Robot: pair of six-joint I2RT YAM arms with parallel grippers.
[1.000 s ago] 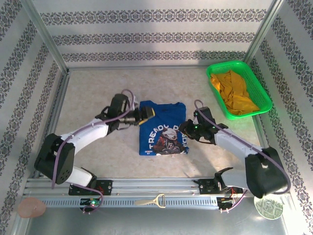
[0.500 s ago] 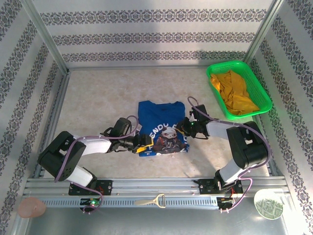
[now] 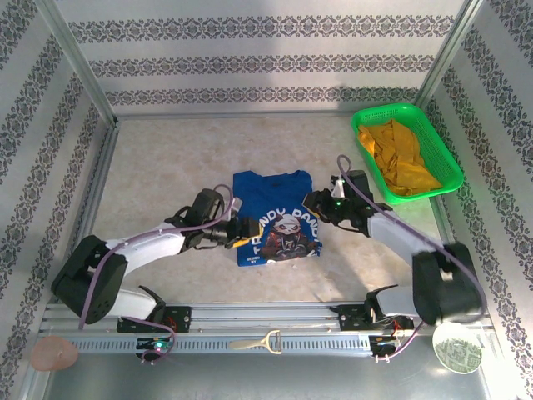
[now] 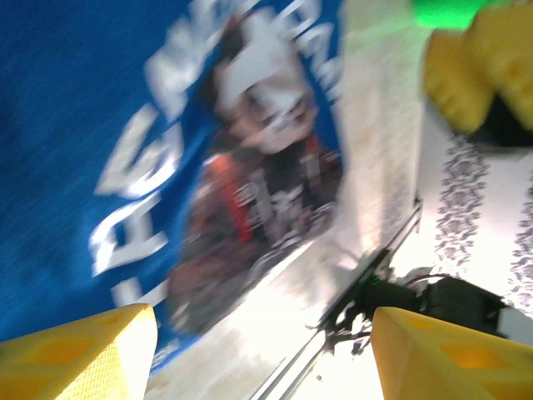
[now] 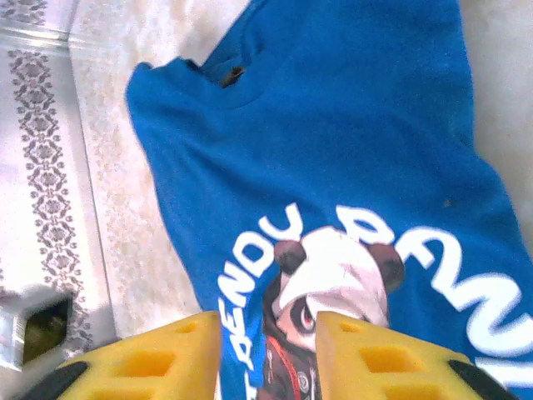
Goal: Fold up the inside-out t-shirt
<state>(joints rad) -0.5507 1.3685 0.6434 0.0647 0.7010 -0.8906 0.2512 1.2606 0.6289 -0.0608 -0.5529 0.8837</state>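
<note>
**Two hands flank a folded blue shirt**

Left hand (image 3: 248, 232) sits low at the shirt's left edge, released: in its wrist view the yellow fingers (image 4: 75, 350) stand wide apart with nothing between them.

Mid-counter (image 3: 166, 167) lies the inside-out t-shirt (image 3: 275, 196), folded into a compact block with the print facing up. Its long axis runs near to far, collar toward the back wall and hem toward the arm bases.

Right hand (image 3: 311, 202) is at the shirt's right edge, its fingers (image 5: 375, 358) slightly parted over the print and gripping nothing.

Far right, well apart, a green basket (image 3: 440, 158) holds a mustard-yellow garment (image 3: 400, 154).
</note>
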